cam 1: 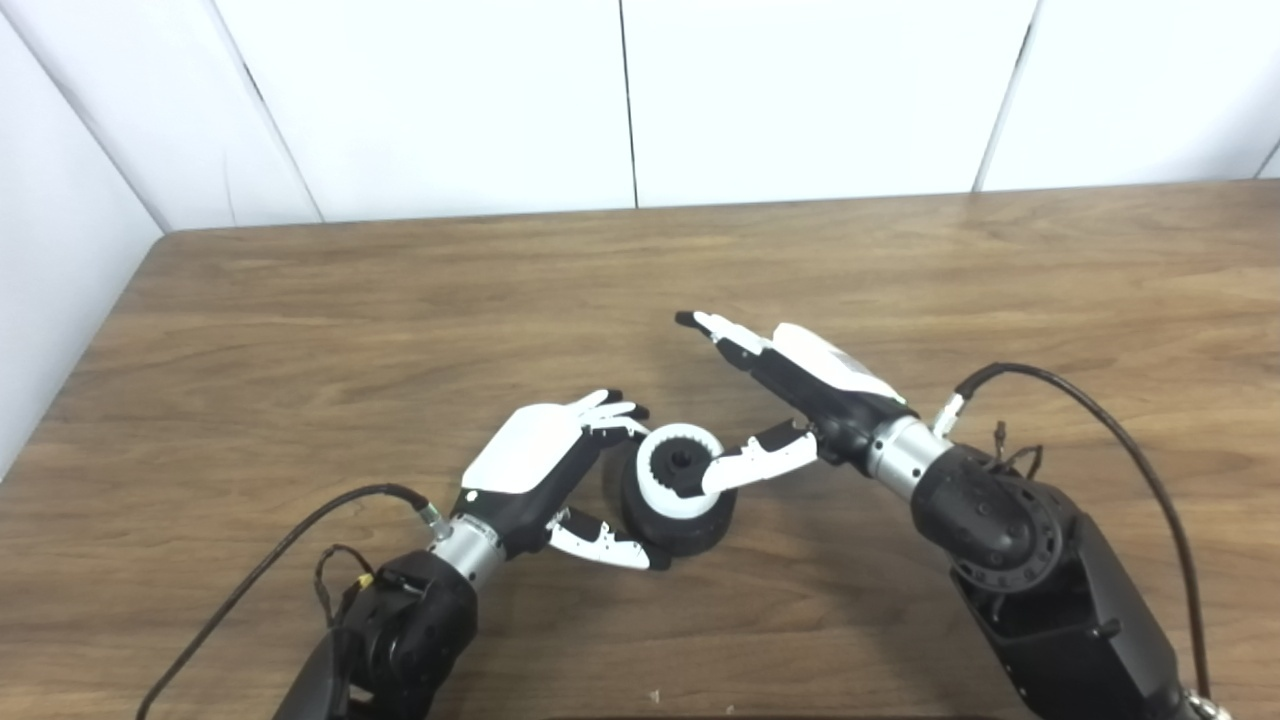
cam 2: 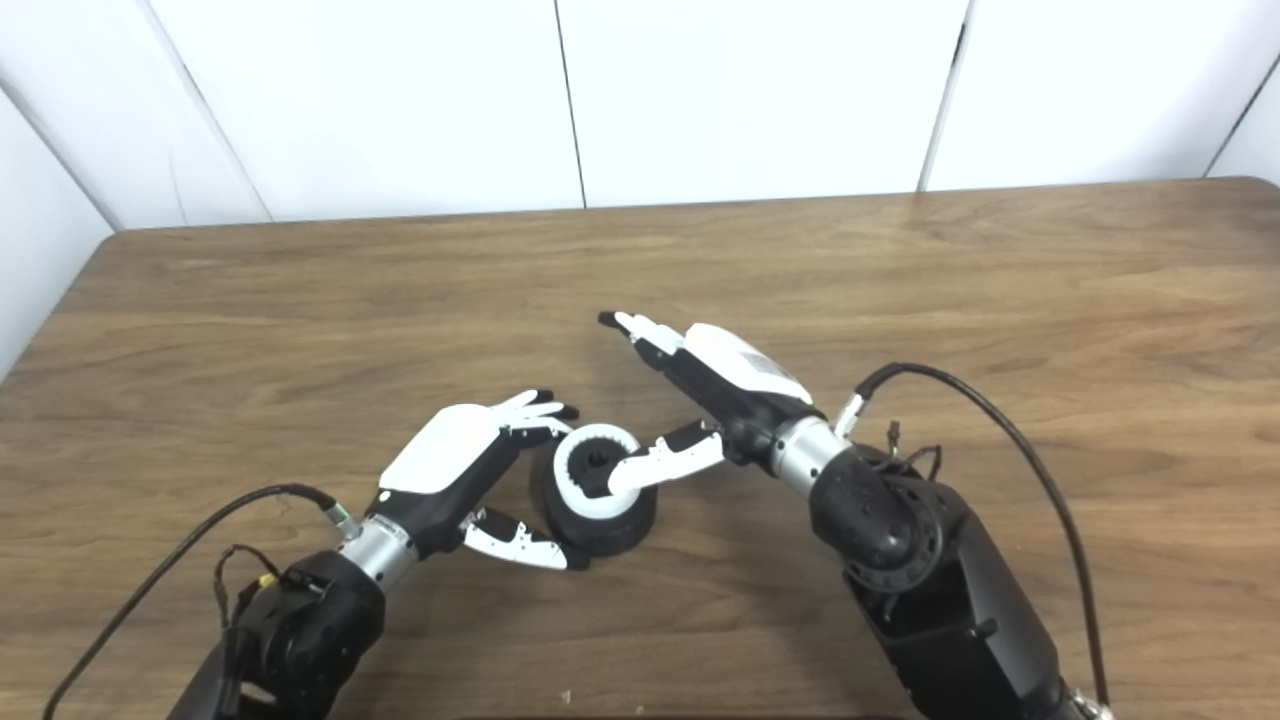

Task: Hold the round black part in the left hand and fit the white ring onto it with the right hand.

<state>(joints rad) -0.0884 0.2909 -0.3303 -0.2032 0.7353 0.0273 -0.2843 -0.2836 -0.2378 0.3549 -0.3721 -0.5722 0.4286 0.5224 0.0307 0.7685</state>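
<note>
Round black part (cam 1: 680,515), wheel-like, stands on the counter (cam 1: 300,330) near its front edge, about midway along. The white ring (cam 1: 668,468) sits on its upper face, apparently seated or nearly so; full seating cannot be confirmed.

Left hand (cam 1: 545,470) grasps the black part, fingers over its far rim, thumb against the near side. Right hand (cam 1: 790,400) is spread and grips nothing; its thumb tip rests on the ring, fingers extended away.

Handling judgement: both pieces look rigid, light plastic or rubber; the ring is toothed inside, likely a press fit, best pushed evenly at its rim. The part's outer tread is the sound hold.

Counter is smooth wood-grain laminate, likely slippery. White panelled walls stand behind and to the left
</note>
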